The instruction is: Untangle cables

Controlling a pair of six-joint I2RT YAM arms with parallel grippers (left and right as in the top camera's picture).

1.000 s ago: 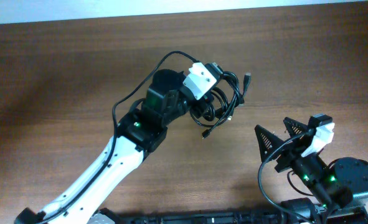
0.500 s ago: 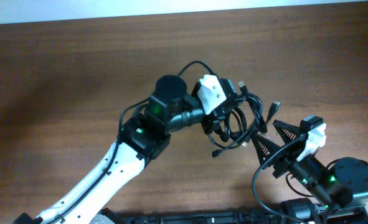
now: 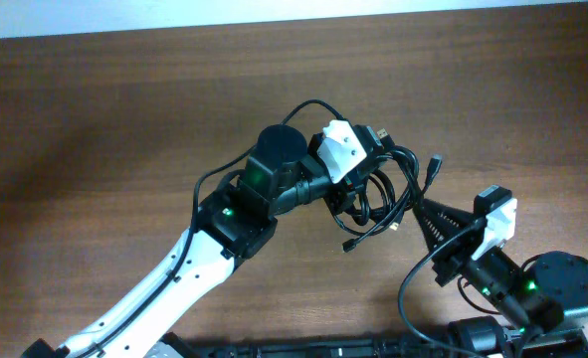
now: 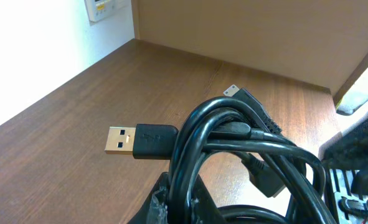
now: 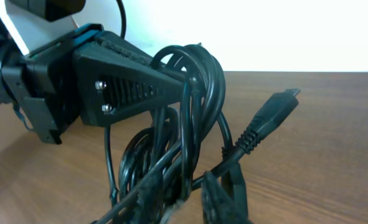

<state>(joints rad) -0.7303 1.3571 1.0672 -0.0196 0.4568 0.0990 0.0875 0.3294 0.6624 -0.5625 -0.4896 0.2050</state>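
Observation:
The cables (image 3: 398,184) are a tangle of thin black loops hanging above the table, with a plug (image 3: 435,164) sticking out to the right. My left gripper (image 3: 365,169) is shut on the bundle; in the left wrist view its jaws (image 4: 184,202) pinch several strands, and a USB plug (image 4: 124,139) points left. My right gripper (image 3: 420,211) reaches in from the lower right. In the right wrist view its fingers (image 5: 187,196) stand close on either side of the loops (image 5: 199,93), gripping strands, beside a small plug (image 5: 268,118).
The brown wooden table (image 3: 95,119) runs to a white wall (image 3: 274,15) at the far edge. A black frame (image 3: 303,348) lies along the near edge. A wooden board (image 4: 264,31) stands at the back in the left wrist view.
My left arm carried the bundle right and down toward the right arm. My right gripper moved left into the loops, and its jaws went from wide open to narrow around strands.

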